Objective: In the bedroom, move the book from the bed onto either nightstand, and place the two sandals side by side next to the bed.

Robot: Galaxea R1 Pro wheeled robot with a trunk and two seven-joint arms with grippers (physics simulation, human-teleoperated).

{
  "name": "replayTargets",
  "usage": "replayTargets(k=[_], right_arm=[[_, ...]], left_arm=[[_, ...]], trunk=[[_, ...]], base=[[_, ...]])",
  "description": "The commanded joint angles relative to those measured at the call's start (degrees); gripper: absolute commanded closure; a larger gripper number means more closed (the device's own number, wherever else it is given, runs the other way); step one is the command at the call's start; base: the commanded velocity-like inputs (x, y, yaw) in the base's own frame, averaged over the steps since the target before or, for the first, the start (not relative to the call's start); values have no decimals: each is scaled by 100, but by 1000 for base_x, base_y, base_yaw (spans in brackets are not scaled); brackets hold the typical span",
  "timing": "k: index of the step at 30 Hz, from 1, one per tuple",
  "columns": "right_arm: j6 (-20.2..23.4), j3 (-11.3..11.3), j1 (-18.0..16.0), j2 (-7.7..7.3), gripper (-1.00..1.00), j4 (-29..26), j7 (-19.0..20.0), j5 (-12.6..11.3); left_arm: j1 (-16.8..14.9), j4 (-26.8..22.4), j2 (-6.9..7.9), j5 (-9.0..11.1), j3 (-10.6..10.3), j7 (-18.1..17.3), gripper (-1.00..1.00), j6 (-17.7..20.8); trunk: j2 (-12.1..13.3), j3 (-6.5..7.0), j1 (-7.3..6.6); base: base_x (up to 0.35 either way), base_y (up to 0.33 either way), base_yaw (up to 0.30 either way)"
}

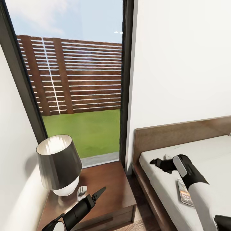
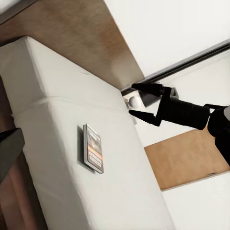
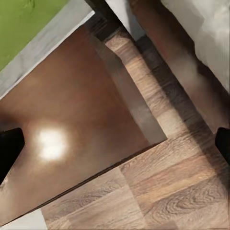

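The book [image 1: 185, 193], dark with an orange band, lies flat on the bed's pale mattress [image 1: 208, 150] and shows again in the left wrist view [image 2: 93, 148]. My right gripper [image 1: 156, 162] hovers open over the mattress near the headboard, a little beyond the book, with nothing between its fingers [image 2: 143, 87]. The right forearm crosses over part of the book. My left gripper [image 1: 97, 193] hangs open and empty over the dark brown nightstand [image 1: 110, 179], one finger [image 2: 9, 148] at the picture's edge. The sandals are out of view.
A grey-shaded lamp [image 1: 59, 163] with a white base stands on the nightstand's left part. A black-framed window [image 1: 126, 80] rises behind. A strip of wood-plank floor [image 3: 158, 191] separates the nightstand [image 3: 72, 120] from the bed frame [image 3: 177, 52].
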Motion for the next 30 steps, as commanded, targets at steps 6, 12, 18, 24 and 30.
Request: replayTargets(k=[6, 12, 18, 24, 30], right_arm=[[82, -460, -112, -555, -100, 378, 0, -138], [20, -808, -157, -1157, -100, 865, 2, -397], [-83, -928, -180, -1719, -100, 1045, 2, -684], [-164, -987, -187, -2295, -100, 1410, 2, -972], [-267, -998, -188, -2510, -100, 1578, 2, -1169]], left_arm=[[-4, 0, -10, 32, 7, -3, -100, 35], [-5, 0, -13, 31, 4, -10, -100, 25], [-6, 0, -13, 28, 4, -26, -100, 25], [-4, -2, -14, 27, -4, -48, -100, 23], [-4, -5, -13, 26, -2, -33, -100, 19]], trunk=[[-3, -7, 0], [-3, -7, 0], [-3, -7, 0], [-3, -7, 0], [-3, -7, 0]], base=[[0, 0, 0], [0, 0, 0], [0, 0, 0], [0, 0, 0], [0, 0, 0]])
